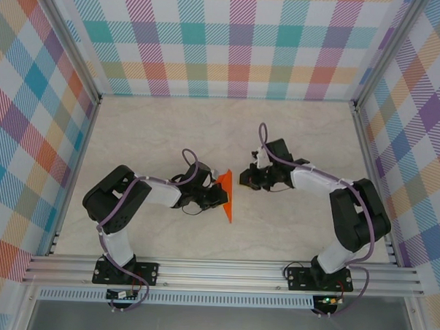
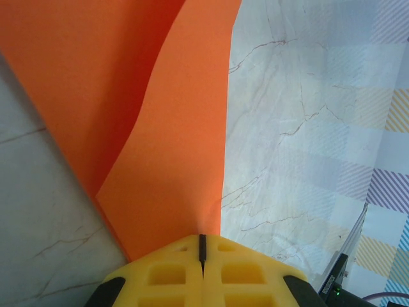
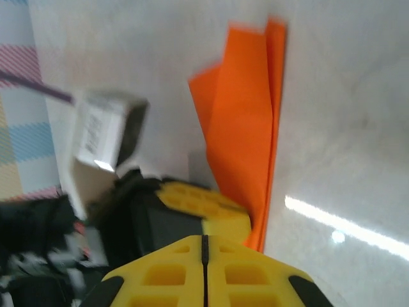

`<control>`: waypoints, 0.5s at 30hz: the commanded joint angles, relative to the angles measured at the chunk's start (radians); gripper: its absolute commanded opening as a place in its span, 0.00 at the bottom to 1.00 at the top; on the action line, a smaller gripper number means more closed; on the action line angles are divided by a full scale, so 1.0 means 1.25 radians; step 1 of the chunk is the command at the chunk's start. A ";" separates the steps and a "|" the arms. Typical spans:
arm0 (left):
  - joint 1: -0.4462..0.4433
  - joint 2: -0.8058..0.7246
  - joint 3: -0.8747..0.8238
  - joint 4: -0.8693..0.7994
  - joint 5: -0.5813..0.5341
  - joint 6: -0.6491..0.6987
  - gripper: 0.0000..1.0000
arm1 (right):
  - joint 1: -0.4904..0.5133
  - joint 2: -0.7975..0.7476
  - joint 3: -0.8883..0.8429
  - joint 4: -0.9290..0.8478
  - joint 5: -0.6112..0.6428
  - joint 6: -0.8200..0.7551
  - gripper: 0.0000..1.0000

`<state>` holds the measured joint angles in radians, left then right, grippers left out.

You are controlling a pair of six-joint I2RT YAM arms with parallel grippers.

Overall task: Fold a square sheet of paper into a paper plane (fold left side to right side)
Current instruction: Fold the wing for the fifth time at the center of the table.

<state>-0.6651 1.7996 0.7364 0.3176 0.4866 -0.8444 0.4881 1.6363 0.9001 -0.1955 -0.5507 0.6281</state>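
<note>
Overhead, a pale marble-look tabletop (image 1: pixel 294 132), boxed on three sides by pastel plaid walls (image 1: pixel 233 41). An aluminium rail (image 1: pixel 223 271) runs along the near edge at 6 o'clock.

Left to right:
- The left gripper (image 2: pixel 202 240) sits just left of table centre. Its yellow fingers (image 2: pixel 166 275) are pressed together, and the lower edge of the orange paper sheet (image 1: pixel 227 196) runs into their seam. As far as its wrist view shows, the sheet is pinched there.
- The sheet is folded over on itself with its layers splayed. From above it reads as a narrow pointed wedge running from 12 toward 6 o'clock. Its far part is cut off by the left wrist frame.
- The right gripper (image 3: pixel 204 242) is at 3 o'clock of the sheet and near it, jaws almost closed on nothing. Whether it touches the paper's tip cannot be told.

In the right wrist view a white block (image 3: pixel 102 131) at 10 o'clock is blurred, and its dark print is unreadable.
</note>
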 commanded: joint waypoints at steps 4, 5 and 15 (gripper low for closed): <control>0.003 0.021 -0.022 -0.079 -0.053 0.004 0.01 | 0.067 0.020 -0.086 0.074 -0.047 0.071 0.01; 0.003 0.021 -0.021 -0.080 -0.053 0.005 0.01 | 0.072 0.021 -0.094 0.083 -0.046 0.078 0.01; 0.003 0.017 -0.014 -0.087 -0.053 0.006 0.01 | 0.121 0.070 -0.107 0.137 -0.047 0.114 0.02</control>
<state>-0.6651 1.7988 0.7364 0.3168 0.4862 -0.8444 0.6292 1.7000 0.7784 -0.0711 -0.5888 0.7471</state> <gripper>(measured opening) 0.042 0.047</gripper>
